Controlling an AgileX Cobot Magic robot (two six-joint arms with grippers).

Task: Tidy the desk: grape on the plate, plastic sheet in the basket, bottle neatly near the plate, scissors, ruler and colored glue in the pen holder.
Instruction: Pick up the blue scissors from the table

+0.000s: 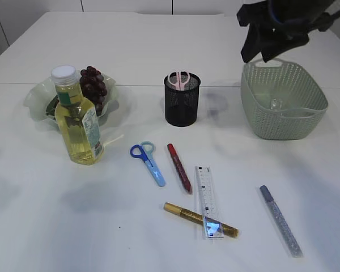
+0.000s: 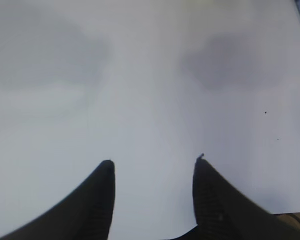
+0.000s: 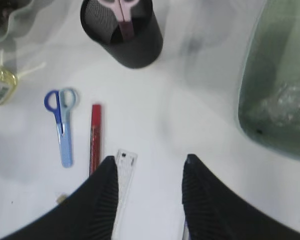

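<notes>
Grapes point(image 1: 94, 85) sit on the plate point(image 1: 37, 97) behind the bottle point(image 1: 77, 118); plastic sheet point(image 3: 285, 102) lies in the basket point(image 1: 283, 122). Blue scissors point(image 1: 148, 161), ruler point(image 1: 207, 199) and glue pens rest on the table. Both grippers point(image 2: 154, 165) point(image 3: 150, 165) stand open, empty.

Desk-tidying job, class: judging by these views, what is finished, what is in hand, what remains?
Done: grapes on the plate, bottle beside it, plastic sheet in the basket, pink scissors in the pen holder. In hand: nothing; both claws are empty. Left: blue scissors, ruler, three glue pens.
</notes>
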